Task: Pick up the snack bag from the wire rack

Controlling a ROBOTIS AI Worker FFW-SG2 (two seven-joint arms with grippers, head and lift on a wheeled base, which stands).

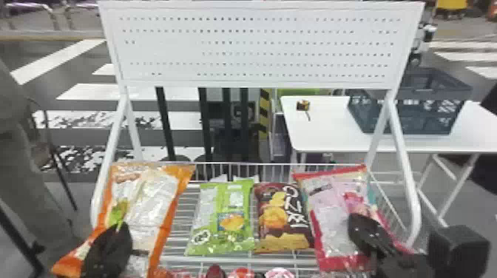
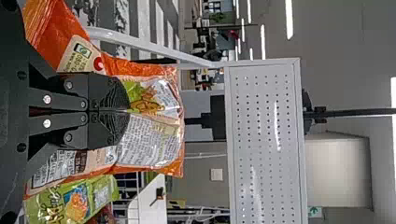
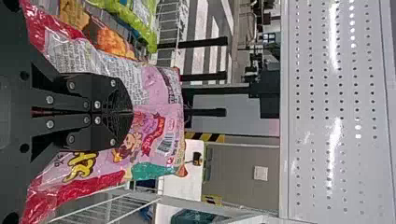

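Dark floor [image 1: 37,51], broad white stripes [image 1: 92,92] across it. White table [image 1: 325,136] at head view's right, grey crate [image 1: 406,124] on top. Grey wall [image 3: 243,186]; bright strip lights [image 2: 289,18] overhead.

Pink bag [image 3: 161,88] — barcode [image 3: 165,145]; print there, on orange bag [image 1: 148,207], green bag [image 1: 210,221], brown bag [image 1: 275,214] — unclear.

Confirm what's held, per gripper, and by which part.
Left gripper: nothing, shut against the orange-edged snack bag. Right gripper: pink-and-red snack bag, by a fold pinched in its robot-facing side.
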